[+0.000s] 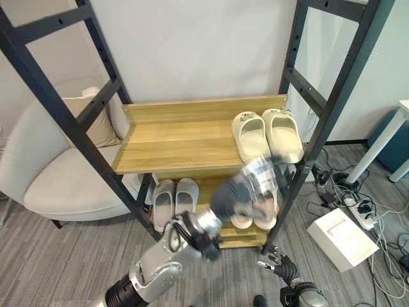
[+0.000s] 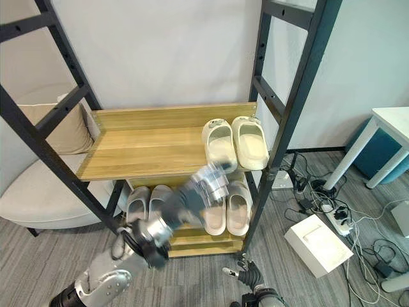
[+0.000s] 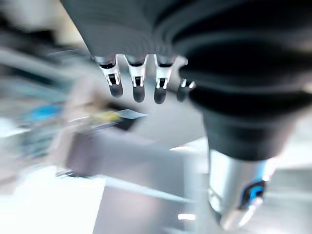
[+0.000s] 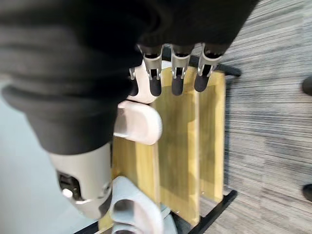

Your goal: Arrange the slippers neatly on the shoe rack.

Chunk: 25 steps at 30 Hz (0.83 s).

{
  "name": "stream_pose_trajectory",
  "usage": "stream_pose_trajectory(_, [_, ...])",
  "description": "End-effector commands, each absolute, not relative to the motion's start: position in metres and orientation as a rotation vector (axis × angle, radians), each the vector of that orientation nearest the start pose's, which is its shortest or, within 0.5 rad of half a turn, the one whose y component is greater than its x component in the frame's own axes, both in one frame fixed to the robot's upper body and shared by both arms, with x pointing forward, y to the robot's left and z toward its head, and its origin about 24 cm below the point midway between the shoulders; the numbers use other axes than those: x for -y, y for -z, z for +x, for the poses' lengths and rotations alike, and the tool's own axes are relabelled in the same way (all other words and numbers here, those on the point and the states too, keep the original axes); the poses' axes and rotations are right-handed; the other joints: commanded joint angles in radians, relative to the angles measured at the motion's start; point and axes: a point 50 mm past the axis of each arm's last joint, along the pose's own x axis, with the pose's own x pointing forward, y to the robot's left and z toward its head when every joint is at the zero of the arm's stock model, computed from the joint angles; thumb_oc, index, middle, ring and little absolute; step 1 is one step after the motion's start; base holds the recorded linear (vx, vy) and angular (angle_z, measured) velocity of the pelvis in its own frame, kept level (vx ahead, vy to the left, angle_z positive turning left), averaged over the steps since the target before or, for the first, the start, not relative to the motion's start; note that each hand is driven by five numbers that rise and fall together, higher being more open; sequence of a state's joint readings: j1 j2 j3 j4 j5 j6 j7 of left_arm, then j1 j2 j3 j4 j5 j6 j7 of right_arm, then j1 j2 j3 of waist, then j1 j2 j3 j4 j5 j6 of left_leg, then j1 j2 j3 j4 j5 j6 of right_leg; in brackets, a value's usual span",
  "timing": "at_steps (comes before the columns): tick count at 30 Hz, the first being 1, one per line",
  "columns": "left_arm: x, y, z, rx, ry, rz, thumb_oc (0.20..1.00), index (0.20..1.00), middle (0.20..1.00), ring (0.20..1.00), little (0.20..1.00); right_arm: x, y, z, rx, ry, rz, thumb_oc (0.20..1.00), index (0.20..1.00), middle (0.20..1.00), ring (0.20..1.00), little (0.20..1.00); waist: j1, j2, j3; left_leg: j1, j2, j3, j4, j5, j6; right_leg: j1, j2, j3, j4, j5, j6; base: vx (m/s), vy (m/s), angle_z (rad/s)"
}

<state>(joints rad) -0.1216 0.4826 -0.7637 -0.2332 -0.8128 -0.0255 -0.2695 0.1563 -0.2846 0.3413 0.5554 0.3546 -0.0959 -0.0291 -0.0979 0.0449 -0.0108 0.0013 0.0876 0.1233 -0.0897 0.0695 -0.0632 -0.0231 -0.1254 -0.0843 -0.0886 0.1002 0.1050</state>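
The cream slippers (image 1: 267, 134) sit side by side at the right edge of the shoe rack (image 1: 185, 134) upper shelf, with lots of bare wood to their left. Grey slippers (image 1: 174, 201) are on the lower shelf. The left hand (image 1: 252, 188) hangs blurred out front with fingers loose; the right hand (image 1: 281, 263) is low by the floor, fingers spread.

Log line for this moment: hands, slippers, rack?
left hand: raised before rack, holding nothing | right hand: low, open | cream slippers: upper shelf | grey slippers: lower shelf
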Motion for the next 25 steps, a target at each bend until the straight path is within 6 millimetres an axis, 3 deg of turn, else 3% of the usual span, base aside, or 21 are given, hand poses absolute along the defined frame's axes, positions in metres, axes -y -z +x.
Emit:
stream_pose_trajectory(1, [-0.065, -0.084, 0.221, 0.028, 1.015, -0.337, 1.000, 1.000, 1.000, 1.000, 1.000, 0.168, 0.090, 0.178, -0.578, -0.119, 0.006, 1.000, 1.000, 1.000, 1.000, 1.000, -0.010, -0.033, 0.040, 0.023, 0.035, -0.023, 0.002, -0.059, -0.022, 0.044, -0.001, -0.051, 0.001, -0.079, 0.046, 0.00, 0.000, 0.00])
stream_pose_trajectory(3, [-0.071, -0.076, 0.220, 0.003, 0.980, -0.309, 1.000, 1.000, 1.000, 1.000, 1.000, 0.167, 0.090, 0.179, -0.575, -0.120, 0.003, 1.000, 1.000, 1.000, 1.000, 1.000, -0.009, -0.034, 0.041, 0.025, 0.035, -0.022, 0.002, -0.060, -0.021, 0.046, -0.001, -0.049, 0.001, -0.079, 0.045, 0.00, 0.000, 0.00])
stream_pose_trajectory(4, [-0.098, -0.034, 0.216, -0.131, 0.785, -0.260, 1.000, 1.000, 1.000, 1.000, 1.000, 0.167, 0.087, 0.185, -0.561, -0.117, -0.004, 1.000, 1.000, 1.000, 1.000, 1.000, -0.006, -0.041, 0.044, 0.033, 0.034, -0.015, 0.002, -0.061, -0.019, 0.050, -0.001, -0.043, 0.001, -0.080, 0.042, 0.00, 0.000, 0.00])
stream_pose_trajectory(5, [-0.098, -0.033, 0.215, -0.130, 0.784, -0.260, 1.000, 1.000, 1.000, 1.000, 1.000, 0.167, 0.088, 0.184, -0.561, -0.118, -0.005, 1.000, 1.000, 1.000, 1.000, 1.000, -0.006, -0.041, 0.044, 0.034, 0.034, -0.015, 0.002, -0.062, -0.019, 0.051, -0.001, -0.042, 0.001, -0.080, 0.042, 0.00, 0.000, 0.00])
stream_pose_trajectory(6, [-0.112, -0.004, 0.208, -0.239, 0.668, -0.254, 1.000, 1.000, 1.000, 1.000, 1.000, 0.168, 0.087, 0.185, -0.558, -0.111, -0.005, 1.000, 1.000, 1.000, 1.000, 1.000, -0.006, -0.044, 0.045, 0.037, 0.035, -0.011, 0.002, -0.061, -0.018, 0.051, -0.001, -0.037, 0.001, -0.080, 0.040, 0.00, 0.002, -0.14])
stream_pose_trajectory(7, [-0.122, 0.011, 0.204, -0.293, 0.594, -0.232, 1.000, 1.000, 1.000, 1.000, 1.000, 0.170, 0.087, 0.184, -0.559, -0.099, -0.002, 1.000, 1.000, 1.000, 1.000, 1.000, -0.006, -0.045, 0.045, 0.039, 0.035, -0.010, 0.002, -0.060, -0.017, 0.051, -0.001, -0.035, 0.001, -0.079, 0.039, 0.00, 0.002, -0.15])
stream_pose_trajectory(8, [-0.122, 0.011, 0.204, -0.293, 0.593, -0.232, 1.000, 1.000, 1.000, 1.000, 1.000, 0.171, 0.087, 0.183, -0.560, -0.099, -0.003, 1.000, 1.000, 1.000, 1.000, 1.000, -0.007, -0.044, 0.045, 0.039, 0.035, -0.010, 0.002, -0.061, -0.017, 0.051, -0.001, -0.035, 0.001, -0.080, 0.039, 0.00, -0.002, -0.17])
stream_pose_trajectory(9, [-0.138, 0.032, 0.195, -0.374, 0.475, -0.199, 1.000, 1.000, 1.000, 1.000, 1.000, 0.175, 0.087, 0.181, -0.563, -0.079, -0.006, 1.000, 1.000, 1.000, 1.000, 1.000, -0.005, -0.046, 0.045, 0.041, 0.034, -0.009, 0.002, -0.060, -0.015, 0.051, -0.001, -0.033, 0.001, -0.078, 0.038, -0.01, -0.006, -0.07])
stream_pose_trajectory(11, [-0.160, 0.056, 0.185, -0.457, 0.300, -0.126, 1.000, 1.000, 1.000, 1.000, 1.000, 0.179, 0.088, 0.179, -0.571, -0.045, -0.004, 1.000, 1.000, 1.000, 1.000, 1.000, -0.002, -0.047, 0.045, 0.041, 0.034, -0.009, 0.002, -0.058, -0.013, 0.052, -0.002, -0.031, 0.001, -0.079, 0.036, -0.02, -0.006, -0.07])
stream_pose_trajectory(14, [-0.170, 0.070, 0.181, -0.503, 0.177, -0.109, 1.000, 1.000, 1.000, 1.000, 1.000, 0.180, 0.089, 0.179, -0.575, -0.019, -0.004, 1.000, 1.000, 1.000, 1.000, 1.000, 0.002, -0.049, 0.046, 0.039, 0.034, -0.011, 0.002, -0.055, -0.013, 0.052, -0.003, -0.033, 0.001, -0.080, 0.034, -0.01, -0.004, 0.04])
stream_pose_trajectory(17, [-0.185, 0.097, 0.170, -0.615, -0.046, -0.091, 1.000, 1.000, 1.000, 1.000, 1.000, 0.182, 0.092, 0.180, -0.581, 0.044, 0.009, 1.000, 1.000, 1.000, 1.000, 1.000, 0.009, -0.055, 0.045, 0.037, 0.033, -0.013, 0.002, -0.051, -0.011, 0.052, -0.003, -0.037, 0.001, -0.080, 0.031, 0.00, 0.000, 0.00])
stream_pose_trajectory(25, [-0.189, 0.102, 0.166, -0.638, -0.093, -0.086, 1.000, 1.000, 1.000, 1.000, 1.000, 0.182, 0.092, 0.183, -0.581, 0.071, 0.007, 1.000, 1.000, 1.000, 1.000, 1.000, 0.013, -0.056, 0.047, 0.038, 0.032, -0.013, 0.002, -0.052, -0.009, 0.051, -0.003, -0.035, 0.001, -0.080, 0.031, 0.00, 0.000, 0.00])
